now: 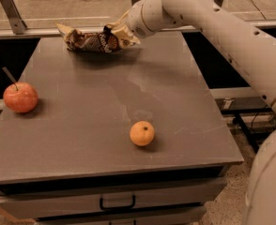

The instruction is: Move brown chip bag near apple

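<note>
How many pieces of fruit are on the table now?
2. The apple lies at the left edge; the orange lies near the front middle. None seems hidden. The claw grips the brown chip bag at the far edge.
</note>
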You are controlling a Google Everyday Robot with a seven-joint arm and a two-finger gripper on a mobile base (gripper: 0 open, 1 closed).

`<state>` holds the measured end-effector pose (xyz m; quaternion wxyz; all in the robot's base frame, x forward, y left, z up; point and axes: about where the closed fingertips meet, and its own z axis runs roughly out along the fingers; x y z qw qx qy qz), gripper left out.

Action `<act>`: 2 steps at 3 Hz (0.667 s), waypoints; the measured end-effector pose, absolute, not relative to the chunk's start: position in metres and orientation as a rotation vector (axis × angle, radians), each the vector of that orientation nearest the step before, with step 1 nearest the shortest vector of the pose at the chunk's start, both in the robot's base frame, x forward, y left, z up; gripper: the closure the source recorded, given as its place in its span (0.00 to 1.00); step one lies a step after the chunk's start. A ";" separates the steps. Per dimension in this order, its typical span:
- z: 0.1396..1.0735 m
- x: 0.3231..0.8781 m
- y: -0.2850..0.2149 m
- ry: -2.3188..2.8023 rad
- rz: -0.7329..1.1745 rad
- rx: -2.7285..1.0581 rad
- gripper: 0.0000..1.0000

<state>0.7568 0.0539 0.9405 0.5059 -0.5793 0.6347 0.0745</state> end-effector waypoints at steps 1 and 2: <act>0.941 0.723 0.078 1.455 0.238 -1.477 1.00; 0.944 0.687 0.106 1.383 0.269 -1.528 1.00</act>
